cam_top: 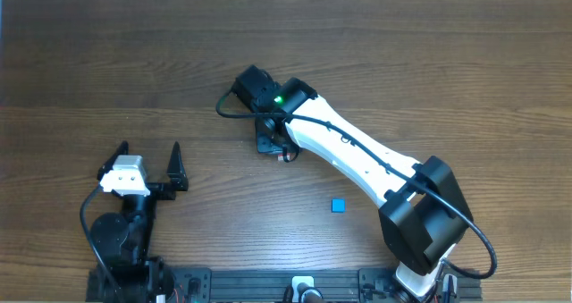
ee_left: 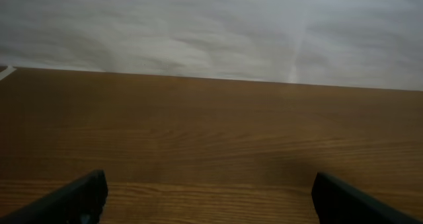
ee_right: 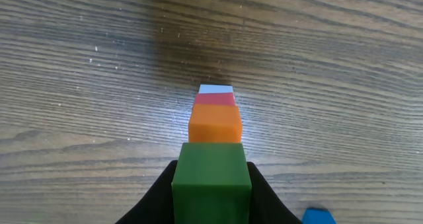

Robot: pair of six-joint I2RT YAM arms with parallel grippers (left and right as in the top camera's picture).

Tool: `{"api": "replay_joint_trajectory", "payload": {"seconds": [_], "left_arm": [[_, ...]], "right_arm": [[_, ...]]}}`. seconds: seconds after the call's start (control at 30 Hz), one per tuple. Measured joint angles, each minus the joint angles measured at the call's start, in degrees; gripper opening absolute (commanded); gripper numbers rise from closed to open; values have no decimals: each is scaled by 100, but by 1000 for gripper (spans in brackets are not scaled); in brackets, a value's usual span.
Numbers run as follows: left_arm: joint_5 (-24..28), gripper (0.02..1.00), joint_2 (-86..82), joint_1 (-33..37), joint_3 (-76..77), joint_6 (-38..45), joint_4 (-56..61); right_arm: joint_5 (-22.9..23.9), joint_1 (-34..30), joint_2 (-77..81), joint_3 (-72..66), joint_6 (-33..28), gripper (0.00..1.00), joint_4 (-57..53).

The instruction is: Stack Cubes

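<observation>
Green cube (ee_right: 211, 178) gripped by right jaws over orange cube (ee_right: 214, 126); left jaws released, blue cube (cam_top: 338, 205) apart

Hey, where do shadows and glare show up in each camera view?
Right wrist view: a dark shadow on the table beyond the cube stack, pale glare on the wood at its base; the green cube in the right pincer is evenly lit. Top view: a green light glows on the right arm. Left wrist view: even light, a faint bright streak on the wall.
</observation>
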Motion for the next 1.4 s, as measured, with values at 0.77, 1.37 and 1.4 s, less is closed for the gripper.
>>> {"api": "replay_joint_trajectory", "payload": {"seconds": [0.77,1.37,1.4], "left_arm": [[0,1000,0,0,0,0,0],[0,1000,0,0,0,0,0],[0,1000,0,0,0,0,0]], "right_arm": [[0,-2,11,-94,2,12,192],[22,-42,129,-94,0,251,219],[22,-42,129,-94,4,279,219]]}}
